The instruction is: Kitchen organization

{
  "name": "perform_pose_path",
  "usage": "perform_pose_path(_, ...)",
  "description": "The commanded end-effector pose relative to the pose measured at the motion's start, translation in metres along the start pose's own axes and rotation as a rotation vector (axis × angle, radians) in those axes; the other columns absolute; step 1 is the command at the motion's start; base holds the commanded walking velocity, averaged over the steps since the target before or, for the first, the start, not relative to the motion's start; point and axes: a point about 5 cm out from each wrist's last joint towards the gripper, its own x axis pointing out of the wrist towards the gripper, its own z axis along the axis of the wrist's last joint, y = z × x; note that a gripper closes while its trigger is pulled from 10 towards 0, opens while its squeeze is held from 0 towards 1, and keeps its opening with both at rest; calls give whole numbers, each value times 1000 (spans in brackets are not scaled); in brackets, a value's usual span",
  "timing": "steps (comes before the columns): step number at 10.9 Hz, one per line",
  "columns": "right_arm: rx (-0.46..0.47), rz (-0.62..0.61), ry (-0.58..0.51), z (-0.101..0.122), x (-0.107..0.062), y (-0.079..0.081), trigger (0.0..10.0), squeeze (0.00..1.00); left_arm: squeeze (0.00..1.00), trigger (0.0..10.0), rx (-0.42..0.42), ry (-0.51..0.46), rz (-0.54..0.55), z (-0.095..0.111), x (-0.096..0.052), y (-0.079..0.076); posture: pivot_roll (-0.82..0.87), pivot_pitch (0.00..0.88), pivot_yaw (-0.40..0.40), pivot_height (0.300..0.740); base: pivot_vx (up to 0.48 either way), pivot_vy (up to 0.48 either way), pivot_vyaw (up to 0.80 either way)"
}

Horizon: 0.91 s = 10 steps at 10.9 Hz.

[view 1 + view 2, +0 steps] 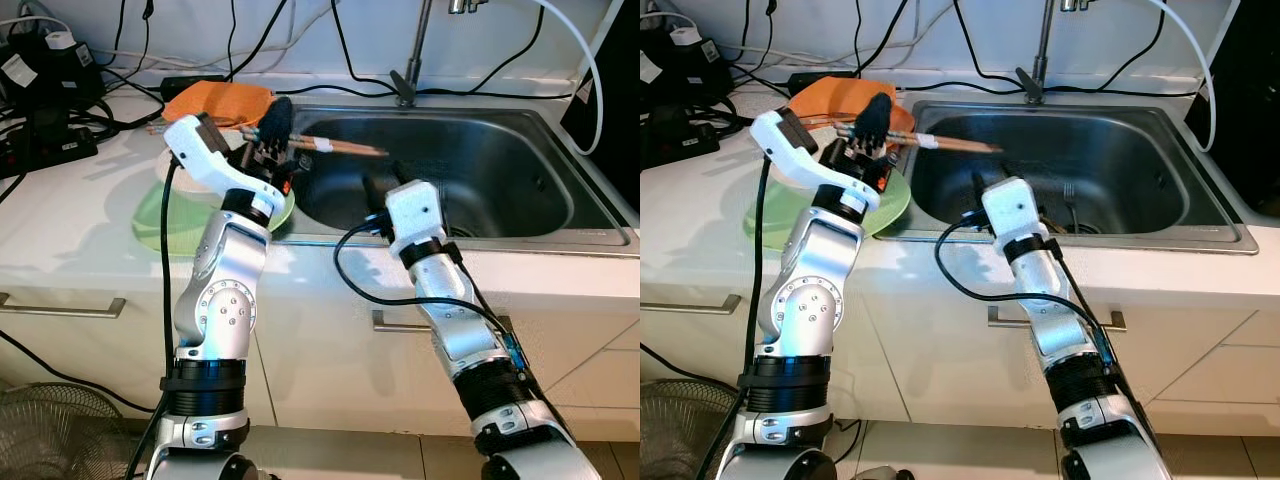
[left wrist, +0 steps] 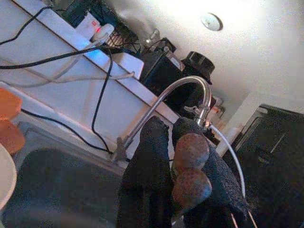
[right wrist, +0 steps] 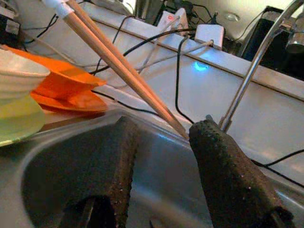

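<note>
My left gripper point(image 1: 276, 122) is shut on a pair of wooden chopsticks point(image 1: 345, 147), held level above the sink's left rim. Their tips reach out over the steel sink point(image 1: 520, 215), and their blunt ends point(image 2: 191, 166) show between the black fingers in the left wrist view. Below that hand a green plate point(image 1: 160, 228) lies on the counter. My right gripper point(image 3: 161, 130) stands open above the sink, left of its middle, with nothing between its fingers. The chopsticks point(image 3: 123, 66) pass above it. A fork point(image 1: 1070, 205) lies in the sink near the drain.
Orange dishes point(image 1: 215, 98) sit behind the green plate, and a white bowl point(image 3: 19, 71) stands on it. The faucet point(image 1: 410, 60) rises behind the sink. Black cables and power strips point(image 1: 45, 140) crowd the counter's back left. Cabinet handles point(image 1: 60, 308) run below the counter edge.
</note>
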Motion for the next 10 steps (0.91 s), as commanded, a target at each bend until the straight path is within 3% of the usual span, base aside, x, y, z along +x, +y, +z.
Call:
perform_pose_path(1, -19, 7, -26, 5, 5, 2, 10000, 0, 0, 10000, 17, 24, -11, -3, -1, -1, 117, 0, 41, 740, 0, 0, 0)
perform_pose_path(10, -19, 6, -24, 6, 7, 12, 10000, 0, 0, 10000, 51, 138, -70, -16, -4, -10, 124, 0, 40, 740, 0, 0, 0)
